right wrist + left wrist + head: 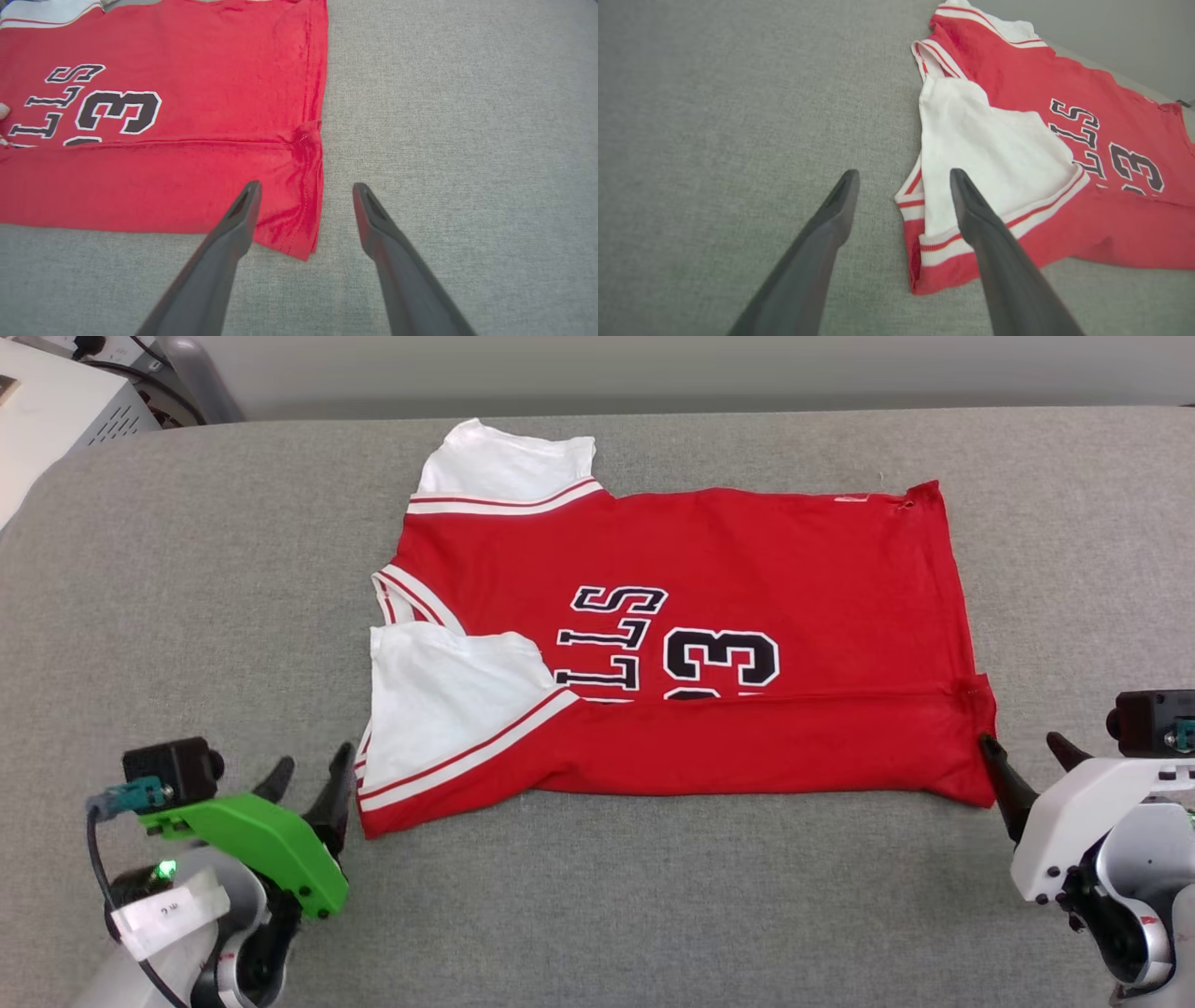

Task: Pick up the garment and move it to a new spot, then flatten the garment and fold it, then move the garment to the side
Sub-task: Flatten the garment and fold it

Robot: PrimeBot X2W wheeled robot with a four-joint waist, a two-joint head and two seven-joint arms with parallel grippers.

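**Half-folded garment (709,551) mid-counter (187,616), a wide-open gripper at each near corner.**

In the head view, you see a red jersey with white sleeves lying flat. Its near long edge is turned over, so the black lettering is partly covered. The left gripper (316,756) sits just beside the sleeve corner and the right gripper (1019,739) at the hem corner, both spread and empty. In the left wrist view, the white sleeve (994,149) with striped trim lies ahead, one finger crossing its cuff. In the right wrist view, the doubled hem corner (303,219) lies between the fingers. Expect light, limp, soft cloth that sags and slides, so pinch through both layers at those two corners.
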